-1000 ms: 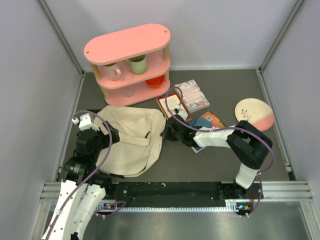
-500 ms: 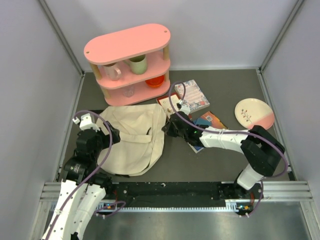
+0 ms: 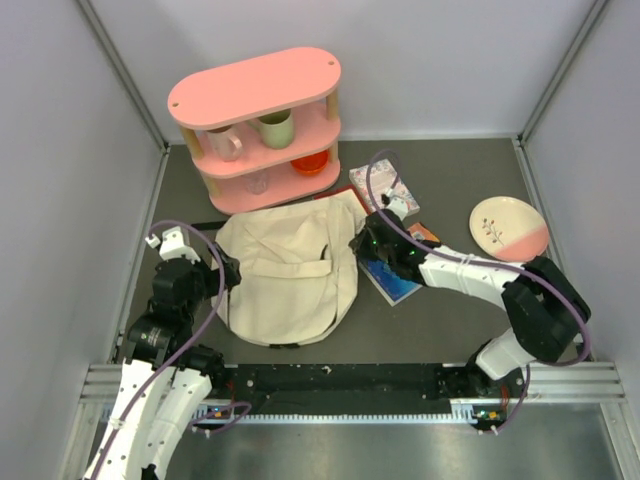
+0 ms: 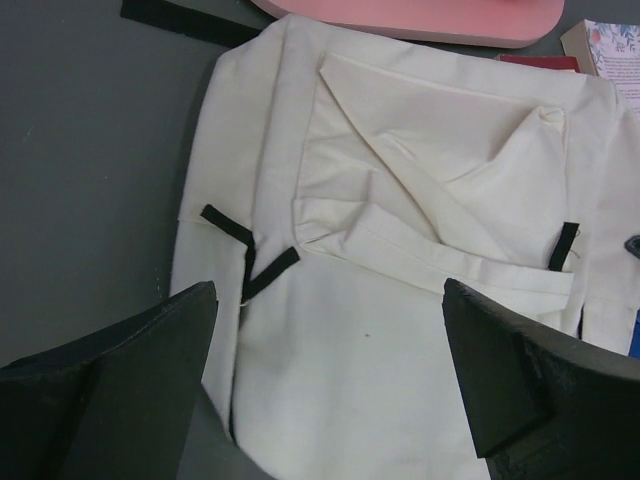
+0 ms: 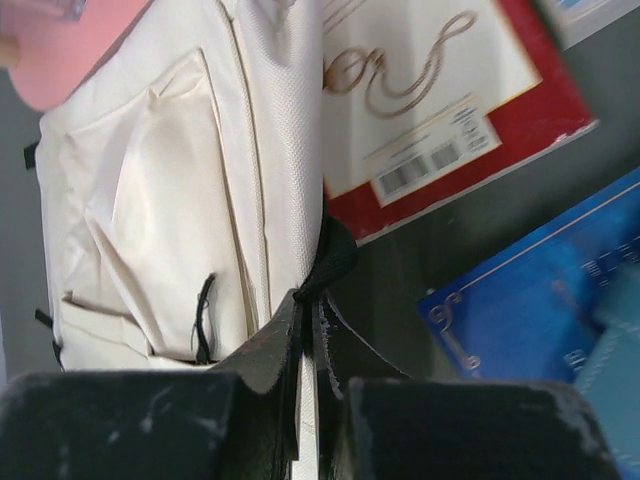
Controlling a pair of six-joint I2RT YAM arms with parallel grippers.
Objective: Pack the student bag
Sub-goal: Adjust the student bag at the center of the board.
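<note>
A: Whereabouts of the student bag?

B: Flat on the grey bench, middle-left, just in front of the pink shelf. Cream fabric, creased, with short black straps on the front. Top edge close against the shelf's foot; touching or not, hard to tell from above.

A: And the right tool?

B: Pressed together at the bag's right edge. From the right wrist view, pinching a small black tab on the side seam, with a strip of cream cloth caught between the dark fingers.

A: Next to that grip?

B: A red-bordered book, partly covered by the bag's edge. Just beside it, a blue book on bare bench. Further back, a floral book, near the shelf's right end.

A: Left tool?

B: Spread wide at the bag's left edge, gripping nothing. From the left wrist view, both black fingers low in the corners, with the bag's front between and beyond them.

A: Anything else about?

B: A pink-and-cream plate at far right, well apart from the bag. On the shelf's middle tier, two mugs, one pink and one green. On the bottom tier, a clear glass and a red-orange dish.
</note>
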